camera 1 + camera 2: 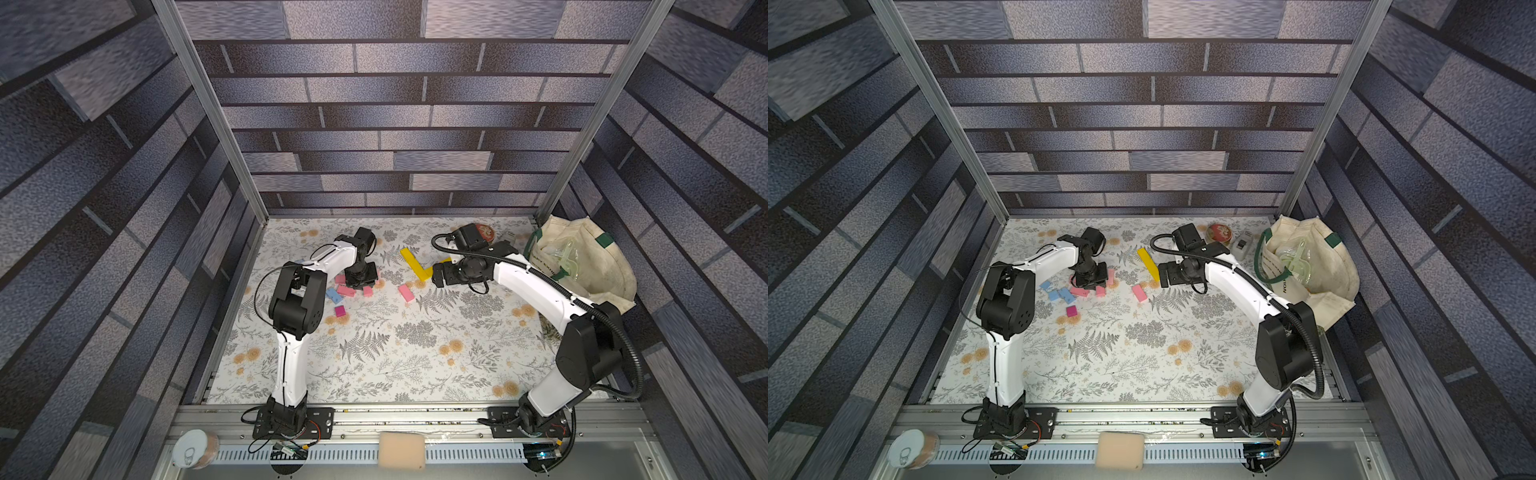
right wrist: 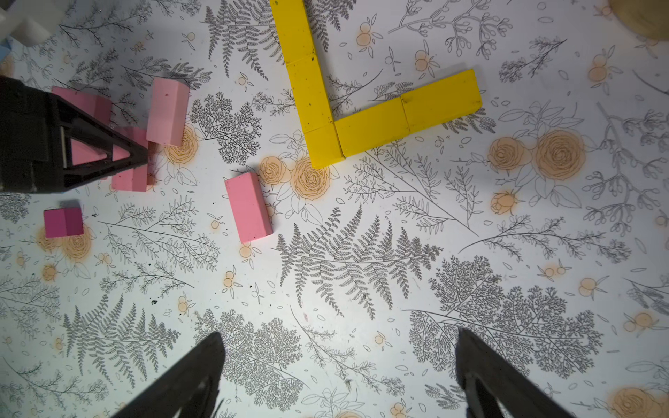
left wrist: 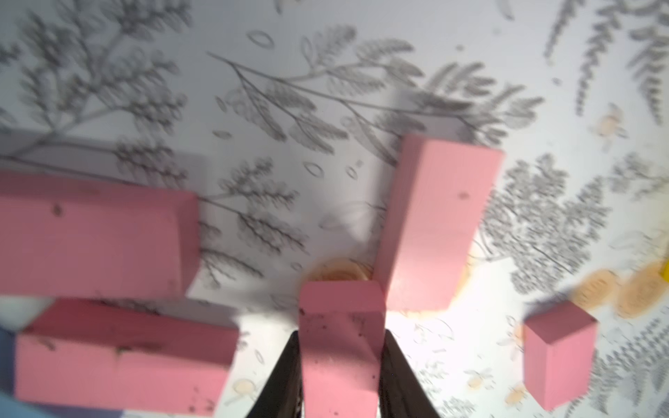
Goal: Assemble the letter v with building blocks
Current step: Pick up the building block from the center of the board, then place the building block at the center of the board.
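Now, left gripper point(image 3: 342, 331) clamped on pink block point(image 3: 340, 304) amid other pink blocks point(image 3: 90, 235); right gripper point(image 2: 340, 334) wide open, empty, hovers near yellow blocks point(image 2: 373, 126). Best lift straight up, sparing close neighbours.

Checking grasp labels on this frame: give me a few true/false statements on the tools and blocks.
1. The left tool is shut on a light pink block. True.
2. The right tool holds a yellow block. False: it is open and empty above the table.
3. The yellow blocks form two arms meeting at a corner. True.
4. The magenta cube sits on the yellow blocks. False: it lies on the table, apart from them.
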Robot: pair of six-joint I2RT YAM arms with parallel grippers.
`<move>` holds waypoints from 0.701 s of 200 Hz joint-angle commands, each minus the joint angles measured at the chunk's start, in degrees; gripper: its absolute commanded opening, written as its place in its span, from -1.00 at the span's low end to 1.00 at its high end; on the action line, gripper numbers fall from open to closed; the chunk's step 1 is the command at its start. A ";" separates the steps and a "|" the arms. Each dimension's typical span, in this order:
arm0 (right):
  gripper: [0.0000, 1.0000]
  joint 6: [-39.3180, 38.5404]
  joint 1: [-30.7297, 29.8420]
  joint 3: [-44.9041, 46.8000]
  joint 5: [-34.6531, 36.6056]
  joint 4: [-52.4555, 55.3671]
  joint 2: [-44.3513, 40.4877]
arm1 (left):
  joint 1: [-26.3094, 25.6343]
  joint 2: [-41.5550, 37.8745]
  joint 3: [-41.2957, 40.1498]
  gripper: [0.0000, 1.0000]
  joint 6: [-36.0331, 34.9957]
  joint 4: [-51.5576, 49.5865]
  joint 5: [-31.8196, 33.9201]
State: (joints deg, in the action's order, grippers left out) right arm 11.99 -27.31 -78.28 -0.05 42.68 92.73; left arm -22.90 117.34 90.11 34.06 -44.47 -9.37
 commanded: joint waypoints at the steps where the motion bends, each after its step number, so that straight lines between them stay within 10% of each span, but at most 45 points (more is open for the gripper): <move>1: 0.99 -0.53 0.85 1.19 1.59 2.45 -3.63 | -3.79 -8.36 -3.36 -0.53 11.16 3.63 -3.12; 46: 0.99 -1.42 3.64 2.34 3.00 4.88 -7.28 | -13.84 -9.20 -15.21 -0.40 34.37 19.23 -4.52; 91: 0.99 -0.67 4.20 4.57 3.14 5.58 -10.47 | -20.86 -3.14 -11.73 -0.39 41.18 17.40 1.45; 140: 0.99 -0.03 4.24 9.54 2.17 3.83 -12.12 | -21.01 -5.21 -10.21 0.34 39.67 13.14 4.75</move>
State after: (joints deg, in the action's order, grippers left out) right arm 11.51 -23.11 -71.05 2.68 46.24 82.19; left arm -45.41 113.65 78.72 73.49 -27.86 -7.46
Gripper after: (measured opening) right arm 0.996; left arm 0.600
